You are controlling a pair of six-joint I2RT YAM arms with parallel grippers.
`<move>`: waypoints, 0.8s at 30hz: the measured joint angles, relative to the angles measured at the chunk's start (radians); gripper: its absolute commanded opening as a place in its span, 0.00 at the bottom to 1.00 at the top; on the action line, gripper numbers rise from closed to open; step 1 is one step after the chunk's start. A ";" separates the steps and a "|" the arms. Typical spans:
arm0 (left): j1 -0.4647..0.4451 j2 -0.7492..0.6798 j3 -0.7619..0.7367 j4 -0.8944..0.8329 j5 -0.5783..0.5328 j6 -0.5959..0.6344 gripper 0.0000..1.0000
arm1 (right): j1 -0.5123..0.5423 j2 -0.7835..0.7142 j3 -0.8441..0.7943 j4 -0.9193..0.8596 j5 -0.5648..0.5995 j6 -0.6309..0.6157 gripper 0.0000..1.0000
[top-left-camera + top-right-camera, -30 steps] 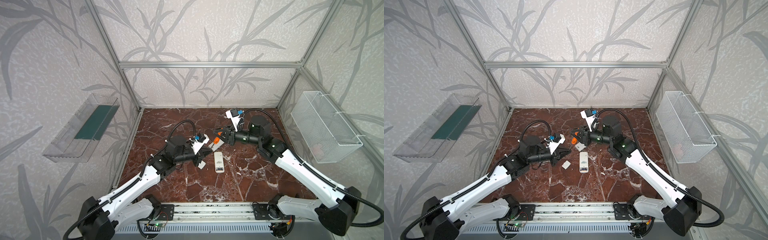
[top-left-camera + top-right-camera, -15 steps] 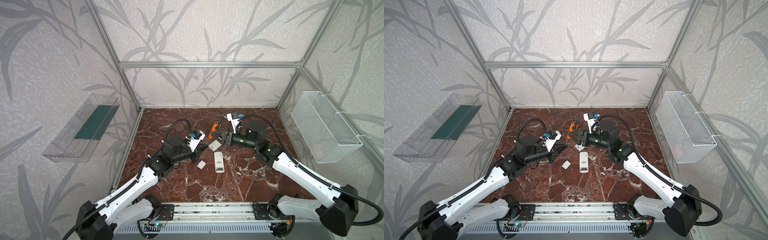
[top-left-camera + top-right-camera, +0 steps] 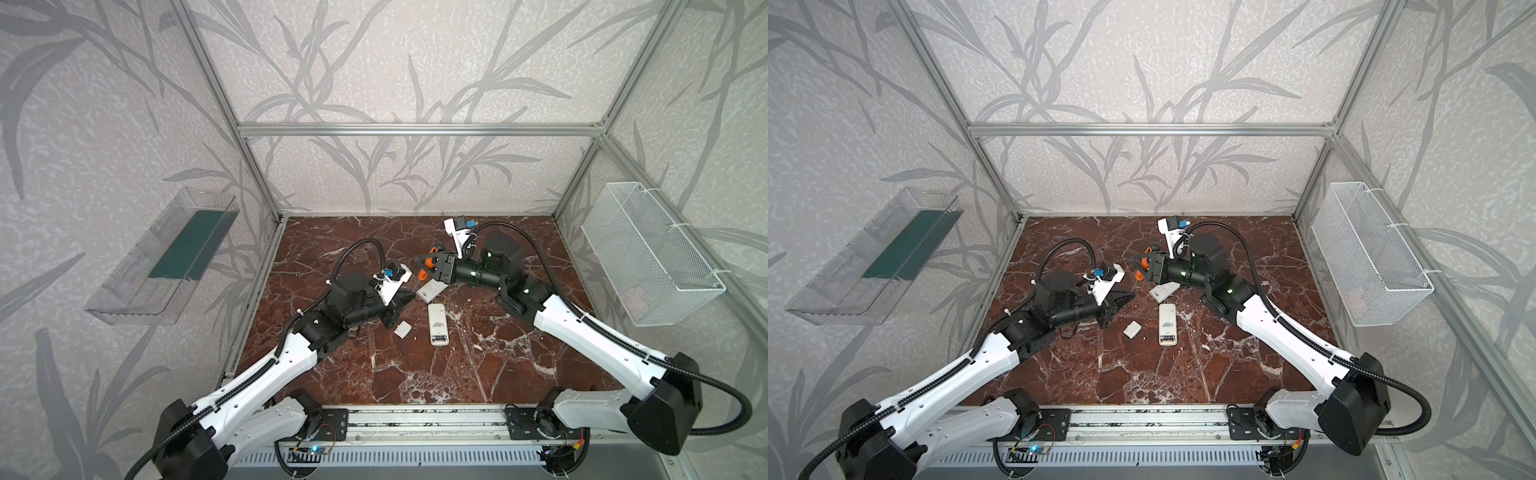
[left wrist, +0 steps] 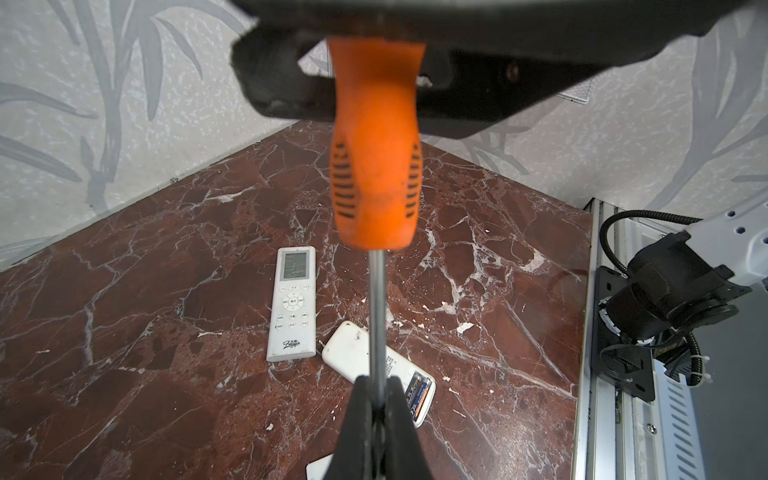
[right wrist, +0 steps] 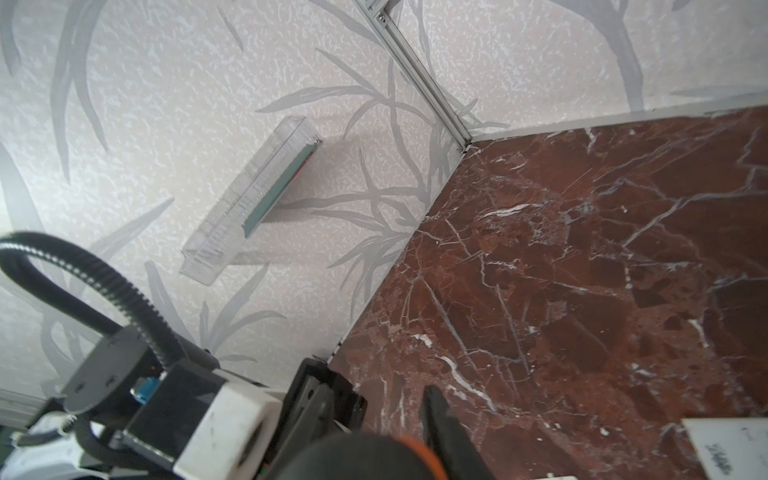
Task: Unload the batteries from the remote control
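- Firstly, the left gripper was found closed on the bare metal shaft of the screwdriver, with its two black fingertips pinching the shaft.
- The shaft's tip was hidden behind those fingertips in the left wrist view.
- The right gripper was clamped on the same tool's orange handle. The left wrist view showed its black jaws pressed against both sides of the handle's far end.
- The screwdriver was held off the marble floor, spanning the gap between the two grippers near the middle of the workspace.
- The batteries lay side by side in the uncovered compartment at one end of the open remote, which rested face down on the floor.
- Dark blue and orange labelling could be made out on the batteries. Part of the compartment was hidden behind a left fingertip.
- A second remote lay face up, screen and buttons showing, just beside the open remote. In both top views it sat on the farther side.
- A small white cover lay flat on the floor near the left gripper, apart from both remotes.
- Both grippers stood above the remotes, and neither was in contact with them.
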 measured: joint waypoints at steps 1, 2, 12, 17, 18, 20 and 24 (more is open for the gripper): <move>0.000 -0.001 0.000 0.001 -0.003 0.000 0.00 | -0.003 0.001 0.000 -0.003 0.002 -0.003 0.03; 0.000 0.000 0.000 0.001 -0.005 0.002 0.00 | -0.001 0.002 0.000 -0.002 0.005 -0.006 0.00; -0.002 -0.001 0.000 -0.007 -0.115 -0.054 0.64 | 0.010 -0.109 -0.066 -0.082 0.144 -0.149 0.00; -0.002 0.037 0.000 -0.013 -0.182 -0.203 0.52 | 0.083 -0.324 -0.208 -0.170 0.394 -0.336 0.00; -0.002 0.059 -0.001 -0.011 -0.183 -0.240 0.51 | 0.110 -0.356 -0.239 -0.171 0.441 -0.365 0.00; -0.002 0.137 -0.006 -0.002 -0.173 -0.329 0.50 | 0.170 -0.416 -0.324 -0.163 0.540 -0.422 0.00; -0.020 0.298 -0.032 0.010 -0.140 -0.490 0.49 | 0.219 -0.427 -0.464 -0.114 0.672 -0.462 0.00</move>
